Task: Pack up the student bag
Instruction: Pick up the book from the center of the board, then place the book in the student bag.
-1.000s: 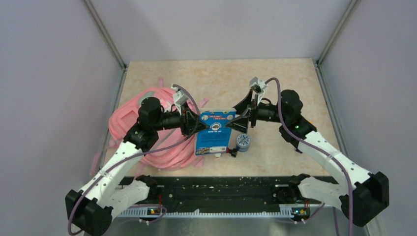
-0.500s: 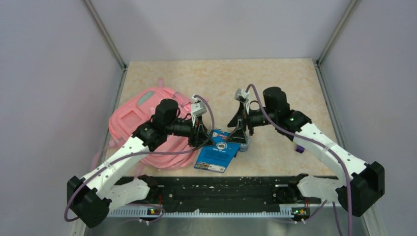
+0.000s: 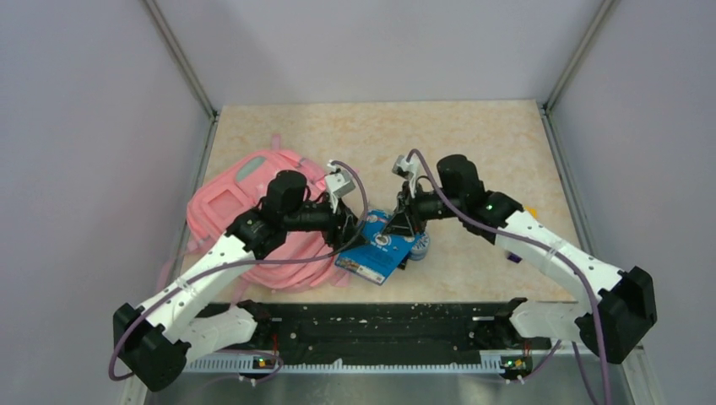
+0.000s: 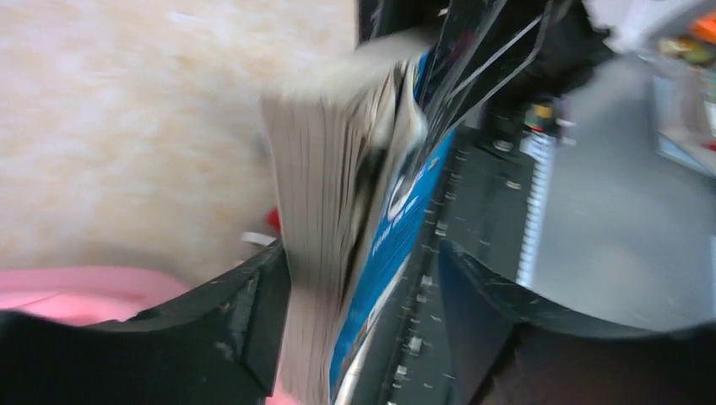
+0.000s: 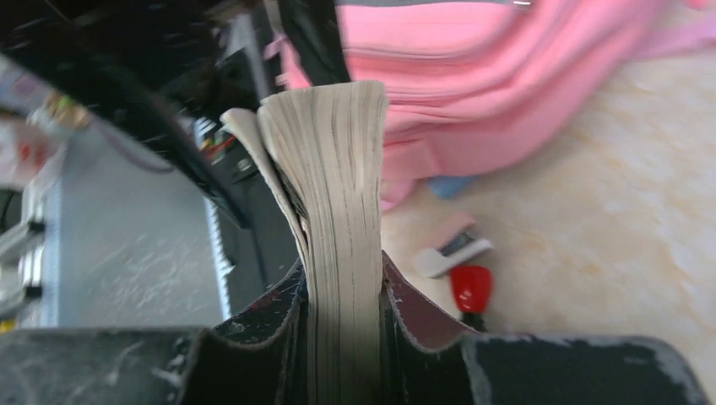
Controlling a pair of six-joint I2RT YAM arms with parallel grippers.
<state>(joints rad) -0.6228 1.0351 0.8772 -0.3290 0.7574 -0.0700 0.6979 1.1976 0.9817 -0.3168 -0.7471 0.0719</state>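
Pink fabric marks your target: the student bag [image 3: 245, 211] lies slumped against the table's left edge, toward the near corner, just where it lay half a second ago. Since then your right gripper [image 3: 398, 226] has slid a little toward the left edge. The blue-covered book [image 3: 377, 253] has swung round, so its cover now sits skewed to the near edge. Your left gripper [image 3: 349, 226] has hardly shifted.

The bag lies just beside the left gripper, and the book stands between the bag and the right gripper.

The right wrist view shows you what the top view cannot: both fingers [image 5: 262, 312] pressed tight on the page block, and a small red-and-white thing [image 5: 469, 285] on the table nearby. The left wrist view is blurred. The book stands between those fingers, but you cannot tell whether they clamp it.
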